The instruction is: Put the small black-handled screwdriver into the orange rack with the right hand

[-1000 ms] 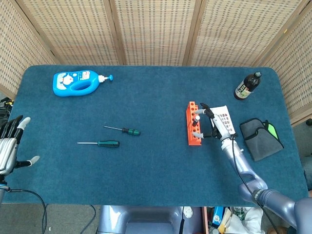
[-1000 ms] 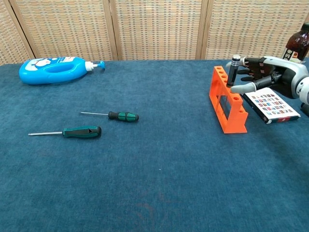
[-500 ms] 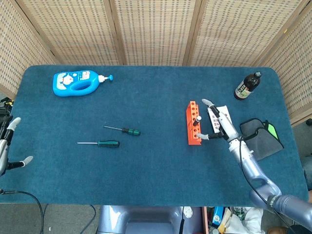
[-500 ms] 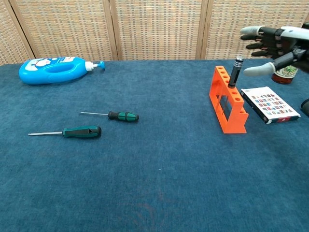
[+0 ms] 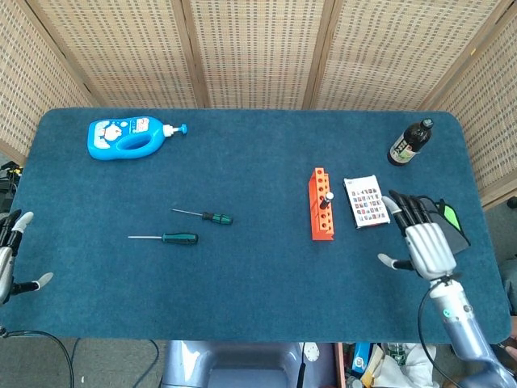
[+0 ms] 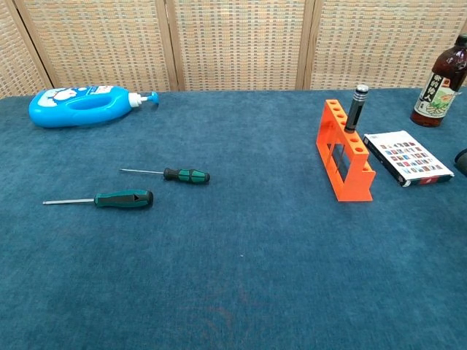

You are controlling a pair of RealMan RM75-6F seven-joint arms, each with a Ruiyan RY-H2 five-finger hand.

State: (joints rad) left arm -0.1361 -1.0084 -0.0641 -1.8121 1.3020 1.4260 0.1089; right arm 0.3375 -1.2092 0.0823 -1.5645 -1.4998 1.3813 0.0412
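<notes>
The small black-handled screwdriver (image 6: 357,105) stands upright in a hole of the orange rack (image 6: 343,154), its silver cap up; in the head view the screwdriver (image 5: 328,196) shows in the rack (image 5: 321,204) right of centre. My right hand (image 5: 423,242) hangs open near the table's right front, well clear of the rack, and holds nothing. My left hand (image 5: 10,257) shows only partly at the left edge, its fingers apart and empty. Neither hand appears in the chest view.
Two green-handled screwdrivers (image 5: 204,216) (image 5: 166,238) lie left of centre. A blue bottle (image 5: 125,136) lies at the back left and a dark bottle (image 5: 409,142) stands at the back right. A small box (image 5: 365,201) and a dark pouch (image 5: 440,223) lie right of the rack.
My right hand has let go of the black-handled screwdriver, which stays in the rack, and drawn back toward the right front. My left hand has slid further off the left edge.
</notes>
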